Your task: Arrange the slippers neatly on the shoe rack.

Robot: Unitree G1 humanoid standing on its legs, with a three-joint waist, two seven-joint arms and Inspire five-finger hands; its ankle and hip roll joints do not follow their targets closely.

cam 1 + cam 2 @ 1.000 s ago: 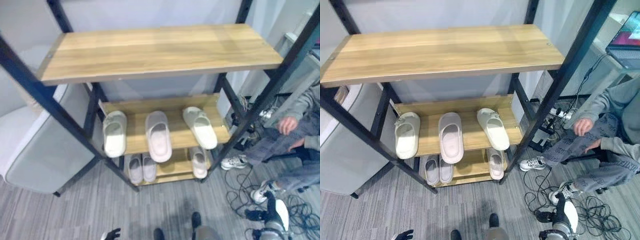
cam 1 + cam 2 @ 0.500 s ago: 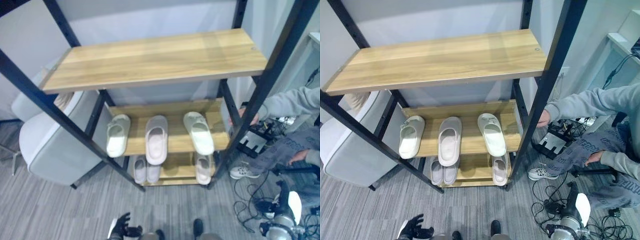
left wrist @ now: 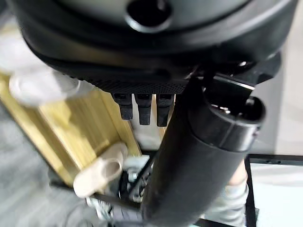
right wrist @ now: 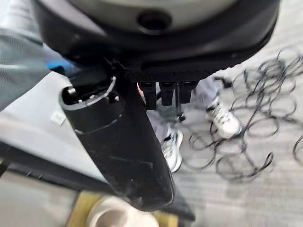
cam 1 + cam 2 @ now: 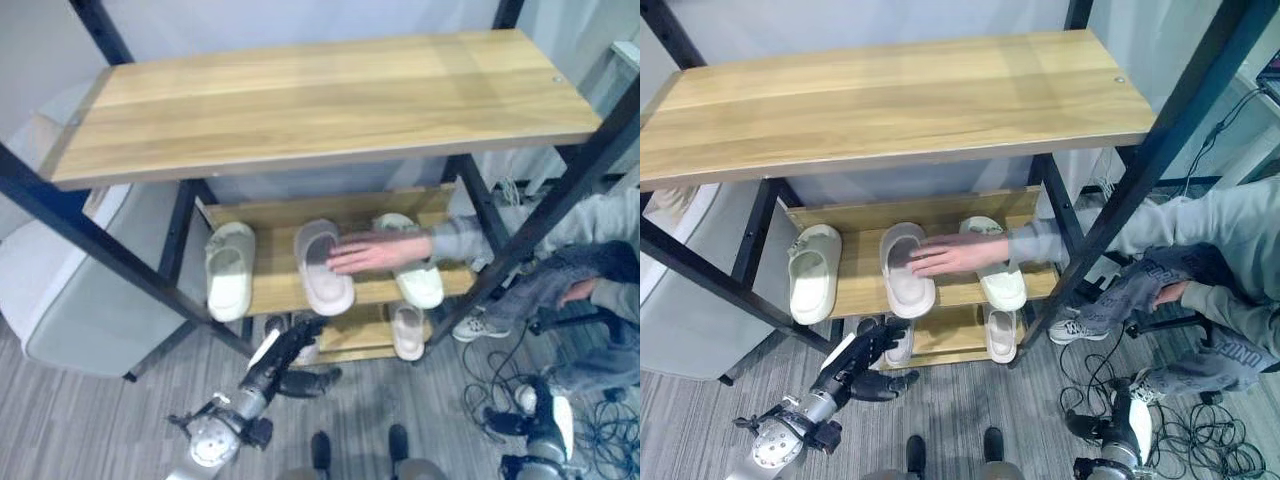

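Your left hand (image 5: 862, 362), fingers spread and empty, nears soft, light slippers (image 5: 905, 268); take 1 by its stiffer sole edge.

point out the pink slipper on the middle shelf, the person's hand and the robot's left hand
pink slipper (image 5: 913, 292), right eye view, on its toe end
person's hand (image 5: 952, 255), right eye view, on the back of the hand
left hand (image 5: 855, 366), right eye view, on the palm
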